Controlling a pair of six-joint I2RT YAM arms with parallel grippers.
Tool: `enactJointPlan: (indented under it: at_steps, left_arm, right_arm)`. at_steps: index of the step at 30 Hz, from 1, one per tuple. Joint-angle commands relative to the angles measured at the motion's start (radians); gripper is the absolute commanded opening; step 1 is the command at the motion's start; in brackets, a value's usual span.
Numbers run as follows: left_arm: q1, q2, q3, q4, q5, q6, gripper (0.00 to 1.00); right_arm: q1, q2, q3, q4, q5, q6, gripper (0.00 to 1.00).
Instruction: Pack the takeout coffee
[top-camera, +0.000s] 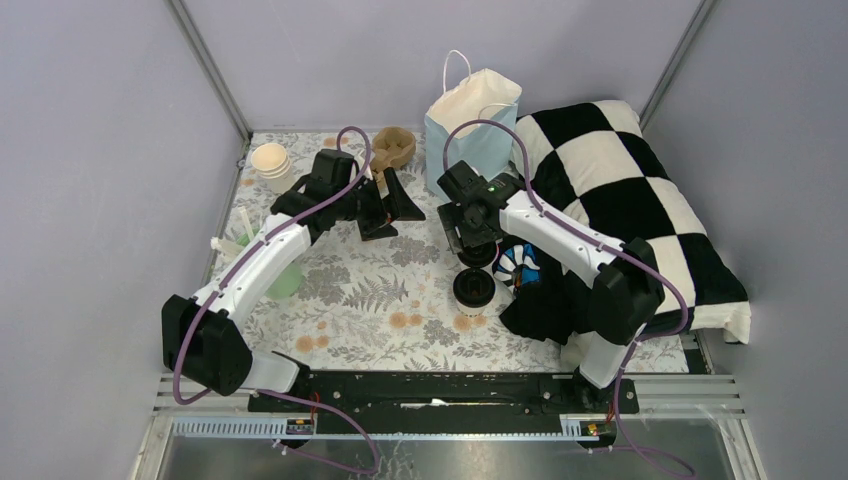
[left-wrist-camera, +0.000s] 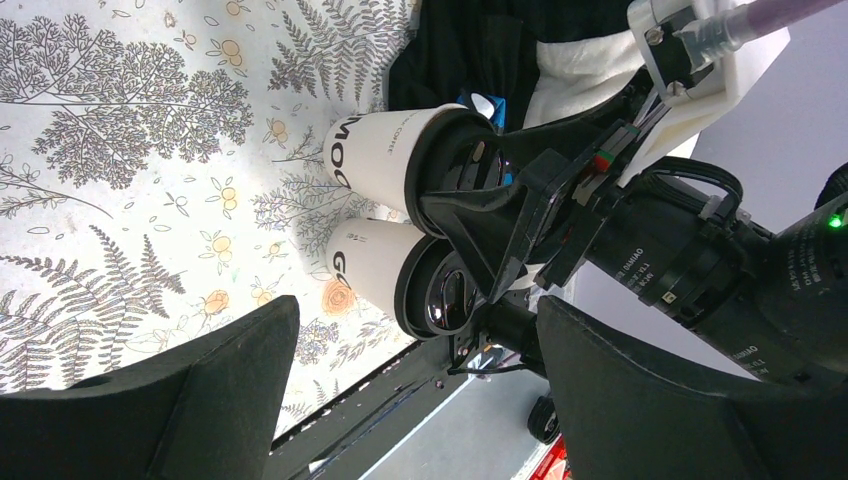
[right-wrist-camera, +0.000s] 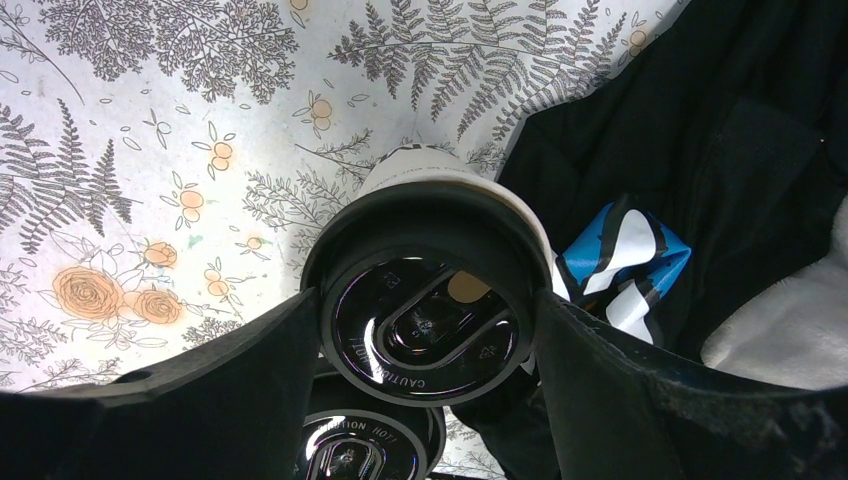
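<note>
at the far left a stack of lidless cream paper cups (top-camera: 271, 162) stands well clear of the work, and a mint-green cup (top-camera: 287, 281) sits half hidden by the left arm. neither belongs to this job.

the left gripper (top-camera: 392, 205) hangs over the fern-print table (top-camera: 380, 290) with its jaws wide apart and nothing between them. it looks parked aside, giving the other arm room. its camera looks sideways at the cups.

the takeout coffee stands upright right of centre: two small white paper cups with round black plastic lids, just beside each other. the near cup (top-camera: 473, 288) is untouched. the far cup (right-wrist-camera: 420, 172) sits directly under the right gripper (right-wrist-camera: 428, 310), on the table. the gripper comes from above, probably because the wide lid is the easiest place to straddle.

the jaws are spread wide, one finger on each side of the lid at rim height. they are so close that i cannot tell whether they press or merely flank it.

the tall pale-blue paper bag (top-camera: 470, 135) stands open just behind, the likely destination. a blue-and-white striped object (top-camera: 520, 266) lies by the cups against a black-and-white checked cushion (top-camera: 620, 190).
</note>
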Motion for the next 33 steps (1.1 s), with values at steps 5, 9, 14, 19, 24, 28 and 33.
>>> enactJointPlan:
  at_steps: [5, 9, 14, 19, 24, 28, 33]
  left_arm:
    - [0.008, 0.015, 0.012, 0.039, 0.022, 0.008, 0.92]
    - [0.009, 0.022, 0.016, 0.038, 0.026, 0.008, 0.92]
    - [0.009, 0.030, 0.026, 0.038, 0.032, 0.009, 0.92]
    - [0.009, 0.032, 0.025, 0.038, 0.034, 0.009, 0.92]
    - [0.009, 0.038, 0.029, 0.038, 0.038, 0.009, 0.92]
    - [0.009, 0.041, 0.031, 0.038, 0.042, 0.009, 0.92]
    - [0.009, 0.050, 0.027, 0.038, 0.055, 0.009, 0.92]
  right_arm:
    - [-0.008, 0.014, 0.002, 0.001, 0.035, -0.008, 0.81]
    - [-0.008, 0.012, 0.001, -0.001, 0.052, -0.008, 0.81]
    - [-0.015, 0.005, -0.013, 0.011, 0.048, -0.005, 0.82]
    - [-0.017, -0.005, -0.015, 0.012, 0.051, -0.003, 0.82]
    - [-0.017, -0.019, -0.030, 0.022, 0.050, 0.001, 0.82]
    - [-0.019, -0.022, -0.040, 0.027, 0.042, 0.001, 0.85]
    - [-0.019, -0.042, -0.019, 0.009, 0.031, 0.009, 0.92]
